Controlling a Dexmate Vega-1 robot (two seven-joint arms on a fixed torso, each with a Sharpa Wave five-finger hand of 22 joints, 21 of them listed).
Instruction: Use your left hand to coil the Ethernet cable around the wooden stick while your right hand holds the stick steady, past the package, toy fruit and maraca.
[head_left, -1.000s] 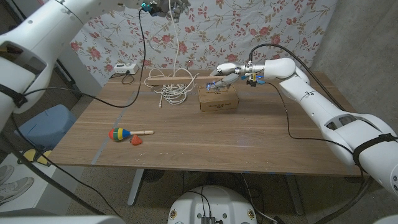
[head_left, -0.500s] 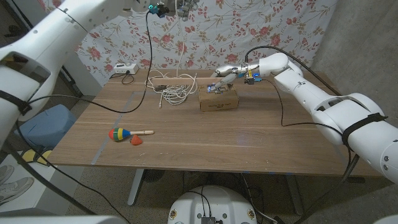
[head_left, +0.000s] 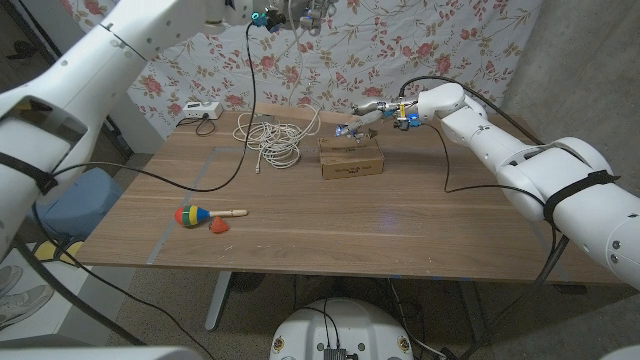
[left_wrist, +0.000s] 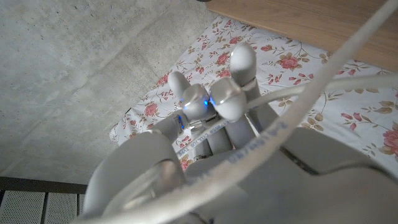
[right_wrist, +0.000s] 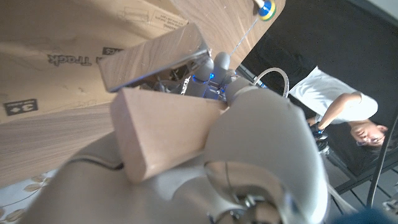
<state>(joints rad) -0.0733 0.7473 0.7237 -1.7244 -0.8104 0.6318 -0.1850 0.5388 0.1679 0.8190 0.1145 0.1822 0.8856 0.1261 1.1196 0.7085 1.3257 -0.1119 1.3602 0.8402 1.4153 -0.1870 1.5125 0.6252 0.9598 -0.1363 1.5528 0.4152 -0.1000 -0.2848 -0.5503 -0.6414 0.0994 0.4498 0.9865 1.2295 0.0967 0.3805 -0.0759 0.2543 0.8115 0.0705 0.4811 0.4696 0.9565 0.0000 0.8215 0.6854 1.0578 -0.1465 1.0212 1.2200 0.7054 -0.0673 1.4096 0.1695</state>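
High above the table's far edge, my left hand grips the white Ethernet cable. The cable hangs down to a loose pile of loops on the wood. In the left wrist view it runs across the palm side of that hand. My right hand hovers over the cardboard package and grips one end of the wooden stick, which reaches toward the loops. The maraca and the red toy fruit lie near the front left.
A white power box sits at the table's far left corner, with black leads trailing across the wood. A blue bin stands on the floor to the left. A person appears in the right wrist view.
My left hand has carried the cable to the right along the top of the picture. The right forearm has swung back, its hand staying over the package. The loops have shifted slightly.
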